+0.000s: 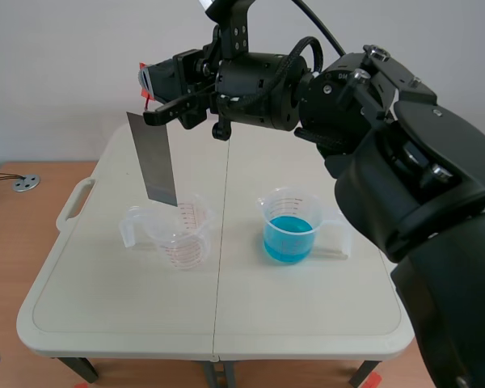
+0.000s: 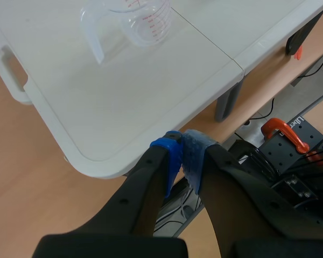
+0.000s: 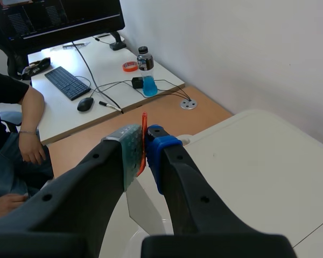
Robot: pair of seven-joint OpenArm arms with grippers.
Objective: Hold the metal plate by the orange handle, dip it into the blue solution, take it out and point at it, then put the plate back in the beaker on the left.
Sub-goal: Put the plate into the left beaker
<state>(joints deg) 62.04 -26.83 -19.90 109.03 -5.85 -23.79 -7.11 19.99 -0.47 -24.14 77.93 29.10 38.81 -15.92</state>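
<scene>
The metal plate [image 1: 153, 158] is a grey strip hanging upright, slightly tilted, from its orange handle [image 3: 144, 138]. My right gripper [image 1: 151, 95] is shut on that handle high over the table's left half, its arm reaching across from the right. The plate's lower edge sits at the rim of the empty clear beaker [image 1: 178, 234]; whether it is inside I cannot tell. The beaker of blue solution [image 1: 289, 230] stands to the right, apart from the plate. My left gripper [image 2: 183, 155] is shut on nothing, low beside the table's near left corner, with the empty beaker [image 2: 132, 21] far ahead.
The white folding table [image 1: 105, 323] has a carry handle [image 1: 73, 206] on its left side. An orange clamp [image 2: 282, 134] and cables lie beyond the table's near edge. A person's arm [image 3: 29, 137] rests by a desk with a keyboard [image 3: 67, 81] and a bottle [image 3: 146, 70].
</scene>
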